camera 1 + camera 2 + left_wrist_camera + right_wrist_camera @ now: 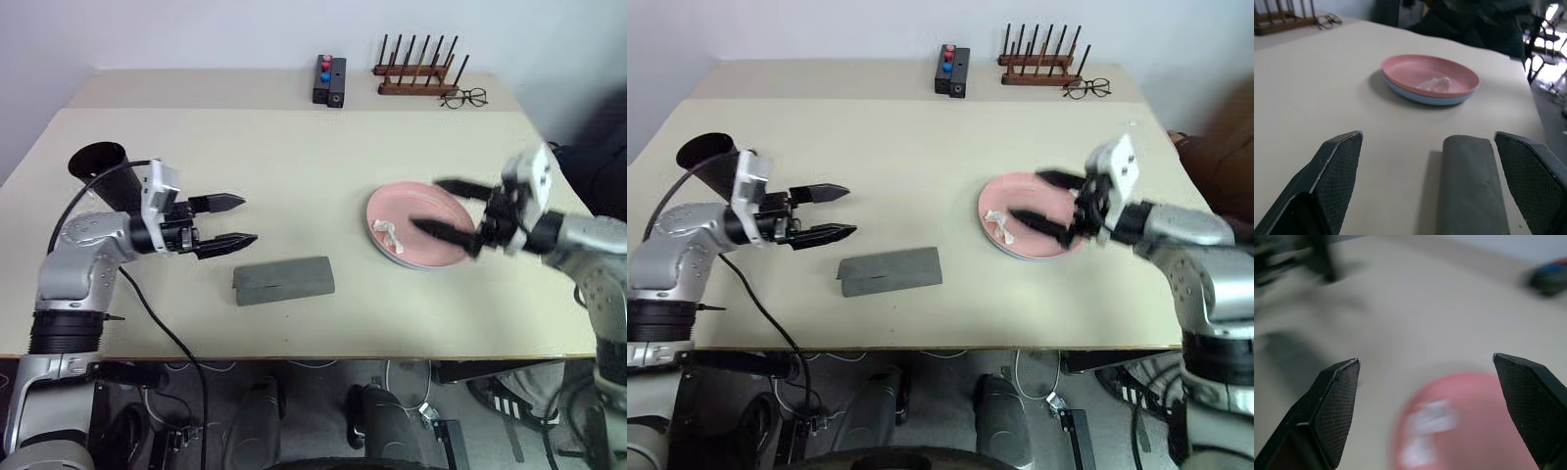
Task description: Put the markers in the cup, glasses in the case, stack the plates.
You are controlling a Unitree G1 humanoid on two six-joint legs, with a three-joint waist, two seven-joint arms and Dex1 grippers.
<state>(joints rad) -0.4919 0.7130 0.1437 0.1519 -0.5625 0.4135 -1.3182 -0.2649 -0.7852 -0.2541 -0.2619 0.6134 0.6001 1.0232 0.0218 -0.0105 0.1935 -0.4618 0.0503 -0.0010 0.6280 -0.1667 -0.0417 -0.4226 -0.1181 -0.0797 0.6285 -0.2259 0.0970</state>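
Resting at centre right of the left eye view, the pink plate (423, 227) sits stacked on the light blue plate (1420, 96), whose rim peeks out beneath it in the left wrist view; a small crumpled white scrap (389, 235) lies on the pink one. Over these plates the right pincer (453, 211) hangs with its fingers spread wide and nothing between them. At the left of the frame the left pincer (233, 221) points toward the middle of the surface (294, 157), its fingers likewise apart and empty. Just below and to the right of it lies the grey case (283, 280), closed and flat. The black cup (103, 173) stands at far left, behind the left arm. Along the top edge sit a wooden rack (419, 69), wire-rimmed spectacles (464, 97) and a small black box (329, 80)
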